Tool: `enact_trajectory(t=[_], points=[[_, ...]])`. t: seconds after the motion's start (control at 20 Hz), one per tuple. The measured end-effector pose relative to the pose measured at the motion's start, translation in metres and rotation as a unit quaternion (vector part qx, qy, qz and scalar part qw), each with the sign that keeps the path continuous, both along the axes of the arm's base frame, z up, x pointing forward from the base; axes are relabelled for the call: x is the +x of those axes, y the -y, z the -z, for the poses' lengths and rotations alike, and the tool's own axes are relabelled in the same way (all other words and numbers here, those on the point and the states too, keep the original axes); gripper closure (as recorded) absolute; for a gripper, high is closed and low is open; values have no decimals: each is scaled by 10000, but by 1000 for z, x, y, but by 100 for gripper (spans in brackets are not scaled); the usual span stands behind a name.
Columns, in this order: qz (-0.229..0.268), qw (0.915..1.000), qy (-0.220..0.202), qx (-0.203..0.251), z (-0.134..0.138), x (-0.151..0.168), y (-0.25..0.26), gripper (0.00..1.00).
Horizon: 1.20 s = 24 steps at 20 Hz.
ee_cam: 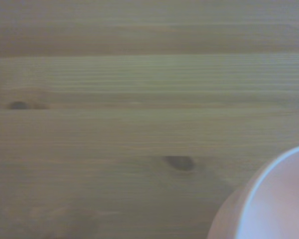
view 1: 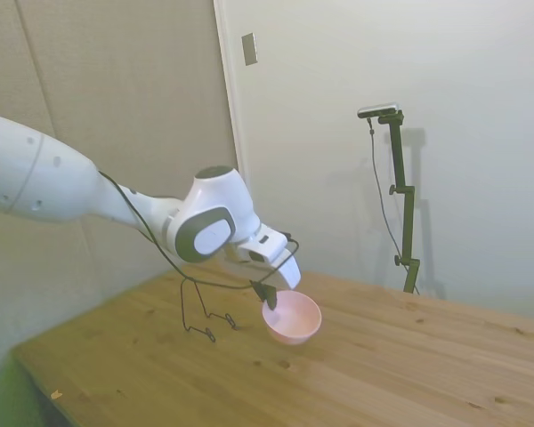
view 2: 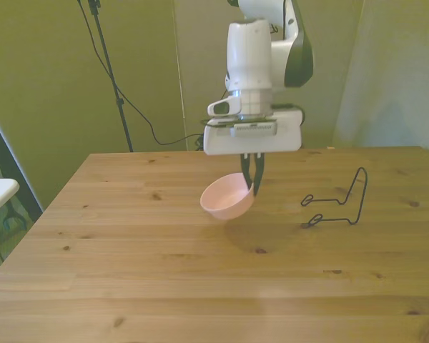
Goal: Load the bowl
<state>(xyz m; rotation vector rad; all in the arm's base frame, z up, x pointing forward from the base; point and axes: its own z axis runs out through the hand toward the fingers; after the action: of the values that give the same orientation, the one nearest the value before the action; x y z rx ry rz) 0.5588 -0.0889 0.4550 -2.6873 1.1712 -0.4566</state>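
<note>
Gripper [view 2: 254,187] pinched on bowl [view 2: 225,199] rim, held tilted above table [view 2: 129,243].

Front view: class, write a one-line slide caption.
Gripper holds the pink bowl tilted above the table, beside a wire rack.
</note>
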Motion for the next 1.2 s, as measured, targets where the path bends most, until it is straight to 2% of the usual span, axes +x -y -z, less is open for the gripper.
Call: enact_trajectory(t=[0.2,0.25,0.55,0.8,1.2], points=[[-576,9970,13,507,-47,-19,-52,100],[-583,9970,15,513,-47,-19,-53,100],[-1043,9889,240,1027,-23,-7,-75,100],[-1480,9736,460,1676,-5,-6,-98,100],[-1761,9543,574,2345,11,-24,-107,100]])
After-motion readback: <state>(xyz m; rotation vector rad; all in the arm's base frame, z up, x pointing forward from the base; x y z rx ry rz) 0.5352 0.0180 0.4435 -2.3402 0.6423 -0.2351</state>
